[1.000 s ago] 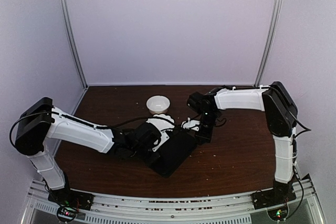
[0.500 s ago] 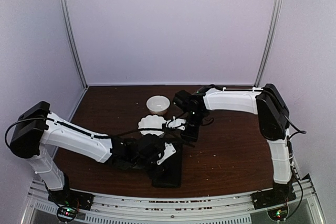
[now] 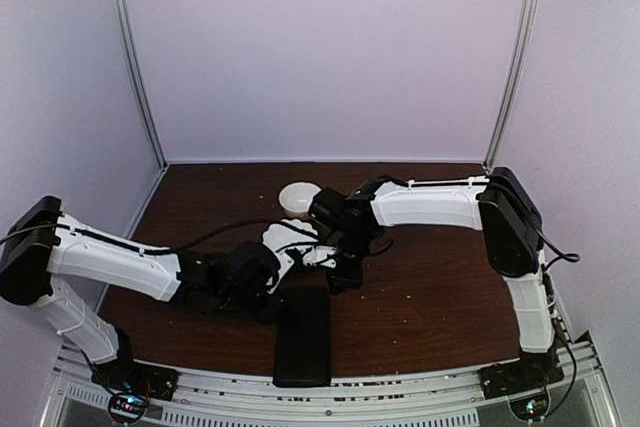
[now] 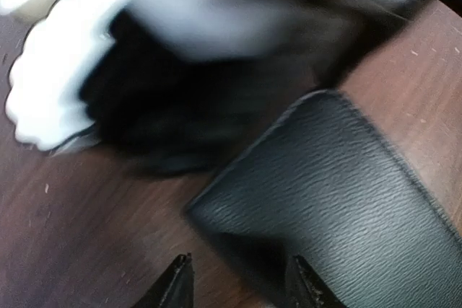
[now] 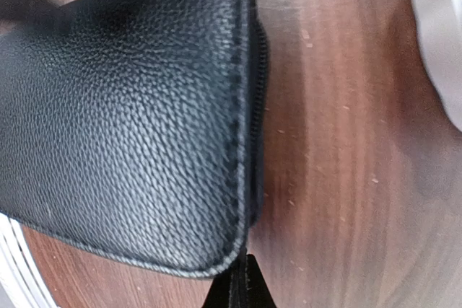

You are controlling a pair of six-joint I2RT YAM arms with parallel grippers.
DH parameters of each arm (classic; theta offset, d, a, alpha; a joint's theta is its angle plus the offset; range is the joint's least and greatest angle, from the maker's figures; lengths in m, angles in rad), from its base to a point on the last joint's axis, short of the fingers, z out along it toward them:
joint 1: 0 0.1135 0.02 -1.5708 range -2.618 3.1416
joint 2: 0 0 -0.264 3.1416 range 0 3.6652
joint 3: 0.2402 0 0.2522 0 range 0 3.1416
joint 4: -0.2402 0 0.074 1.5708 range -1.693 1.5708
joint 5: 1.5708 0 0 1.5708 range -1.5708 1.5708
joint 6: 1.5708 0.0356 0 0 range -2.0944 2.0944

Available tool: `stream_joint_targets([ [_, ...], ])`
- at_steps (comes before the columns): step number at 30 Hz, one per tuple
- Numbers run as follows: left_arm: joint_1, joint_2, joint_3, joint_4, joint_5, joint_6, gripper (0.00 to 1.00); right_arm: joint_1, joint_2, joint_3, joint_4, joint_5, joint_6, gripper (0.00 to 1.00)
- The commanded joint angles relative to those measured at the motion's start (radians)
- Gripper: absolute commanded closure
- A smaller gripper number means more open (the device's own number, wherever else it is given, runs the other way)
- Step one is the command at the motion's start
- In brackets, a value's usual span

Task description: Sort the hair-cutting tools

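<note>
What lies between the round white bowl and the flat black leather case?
A second white dish with a scalloped rim, seen in the top view.

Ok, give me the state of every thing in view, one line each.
case: zipped shut, lying flat.
round bowl: upright, looks empty.
scalloped bowl: upright, partly hidden by the arms, contents unclear.
left hand: open, at a corner of the case.
right hand: shut, tips at the case's zip corner, nothing seen in it.
</note>
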Motion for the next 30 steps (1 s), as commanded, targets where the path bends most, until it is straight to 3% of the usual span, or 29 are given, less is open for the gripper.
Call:
stream_joint_targets([
  [1,0.082,-0.081,-0.093,0.094,0.11,-0.187,0.5,0.009,0.02,0.01,-0.001,-0.039,-0.016,1.0],
  [9,0.205,-0.03,-0.18,0.322,0.421,-0.355,0.47,0.012,0.022,0.01,0.005,-0.037,-0.013,1.0],
  [21,0.263,0.144,-0.159,0.47,0.591,-0.446,0.61,0.013,0.021,0.003,0.015,-0.035,-0.007,1.0],
  [28,0.271,0.161,-0.16,0.498,0.614,-0.456,0.98,0.013,0.02,0.007,0.016,-0.025,-0.007,1.0],
  [30,0.271,0.154,-0.163,0.489,0.599,-0.455,1.0,0.01,0.019,0.008,0.014,-0.016,-0.006,1.0],
])
